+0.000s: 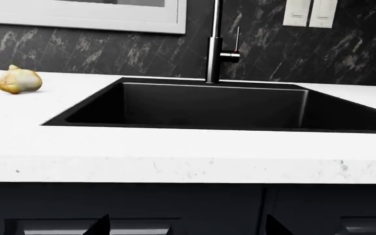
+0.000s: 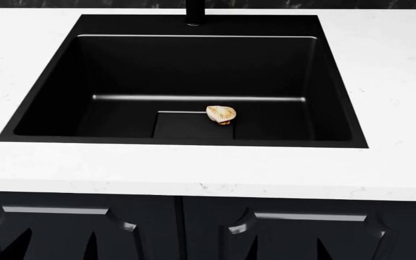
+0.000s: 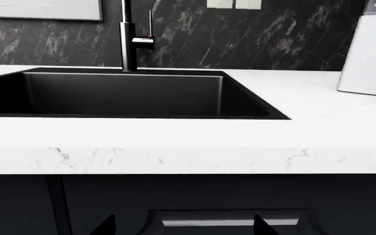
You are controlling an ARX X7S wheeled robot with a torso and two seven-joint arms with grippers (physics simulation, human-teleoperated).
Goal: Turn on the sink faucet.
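The tall brushed metal column faucet stands at the far rim of the square black sink, lever untouched. I cannot tell either pincer's opening. I would approach the lever high over the white tabletop.

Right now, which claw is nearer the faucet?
Left, probably. The left claw sits low in front of the counter, nearly in line with the faucet. The right claw is equally low but further to the robot's right.
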